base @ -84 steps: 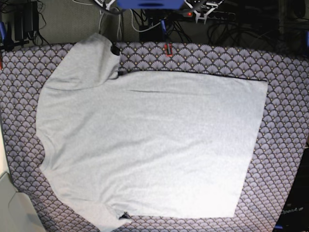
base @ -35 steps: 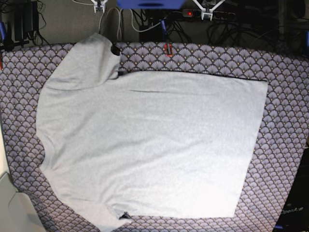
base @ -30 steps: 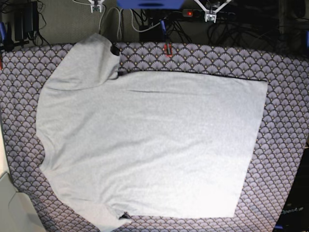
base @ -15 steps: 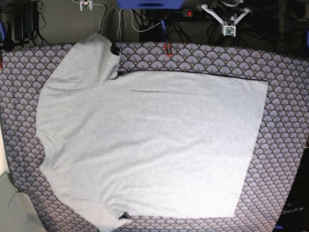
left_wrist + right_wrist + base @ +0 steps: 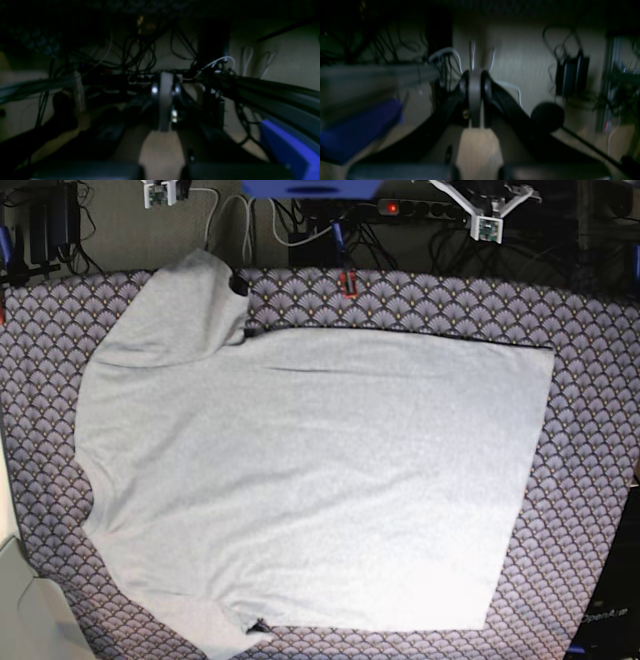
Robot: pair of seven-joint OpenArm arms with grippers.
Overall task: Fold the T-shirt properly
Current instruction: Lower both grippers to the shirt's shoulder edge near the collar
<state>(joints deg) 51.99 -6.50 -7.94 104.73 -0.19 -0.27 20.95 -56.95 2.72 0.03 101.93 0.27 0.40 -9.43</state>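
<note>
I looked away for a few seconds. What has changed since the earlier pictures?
Both arms spread apart along the base view's top edge: the left gripper went right, the right gripper went left. Both stayed shut and empty. The T-shirt lay flat on the tablecloth, unmoved.

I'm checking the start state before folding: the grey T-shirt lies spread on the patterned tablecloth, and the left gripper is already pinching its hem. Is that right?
Not quite. The T-shirt does lie spread on the patterned tablecloth, but the left gripper pinches nothing: the base view shows it beyond the table's far edge, clear of the cloth, and the left wrist view shows its jaws shut and empty.
</note>
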